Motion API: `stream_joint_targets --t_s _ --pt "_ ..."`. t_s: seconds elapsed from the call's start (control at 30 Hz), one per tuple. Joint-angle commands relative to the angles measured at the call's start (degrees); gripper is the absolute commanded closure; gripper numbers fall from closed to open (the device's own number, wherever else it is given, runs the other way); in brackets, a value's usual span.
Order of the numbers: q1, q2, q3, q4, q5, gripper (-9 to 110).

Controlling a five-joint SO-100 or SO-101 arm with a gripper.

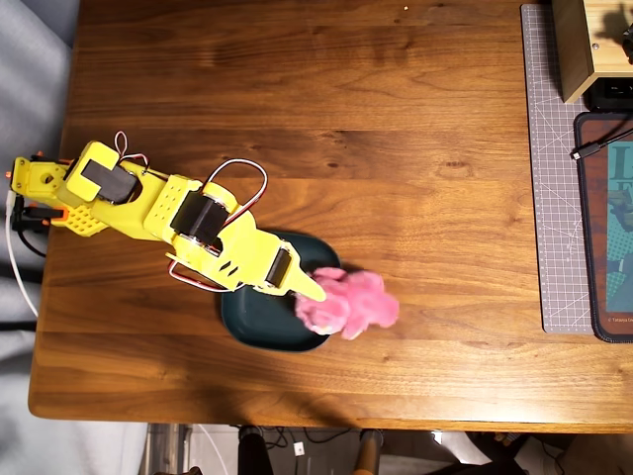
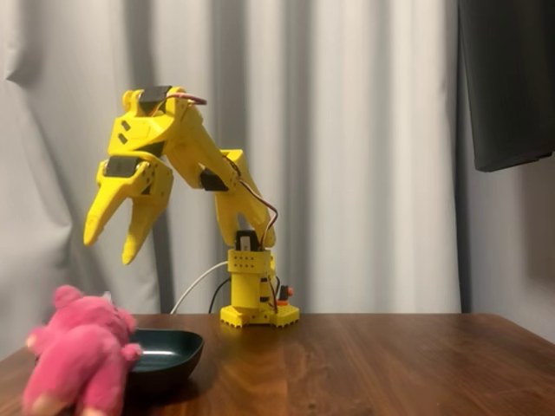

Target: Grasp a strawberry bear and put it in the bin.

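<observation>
The strawberry bear (image 1: 348,303) is a fluffy pink plush. In the overhead view it lies across the right rim of the bin (image 1: 252,322), mostly on the table beside it. In the fixed view the bear (image 2: 78,360) leans against the near left side of the dark teal bin (image 2: 173,351). My yellow gripper (image 2: 110,250) hangs well above the bin with its jaws apart and nothing between them. In the overhead view the gripper (image 1: 309,288) sits over the bin's upper right part, its tip next to the bear.
A grey cutting mat (image 1: 554,168) lies along the table's right side, with a wooden box (image 1: 584,45) and a dark pad (image 1: 608,228) with a cable. My arm base (image 2: 258,303) stands at the table's far edge before a curtain.
</observation>
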Motion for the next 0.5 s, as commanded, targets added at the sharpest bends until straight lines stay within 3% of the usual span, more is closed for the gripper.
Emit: stream_joint_targets --t_s 0.0,0.23,0.37,0.47 --pt "-0.35 5.98 0.18 2.90 -0.53 80" --pt "-0.35 6.06 0.44 2.90 -0.53 82" --pt "-0.44 7.12 0.79 2.90 -0.53 95" --pt "-0.97 10.46 2.37 2.90 -0.53 97"
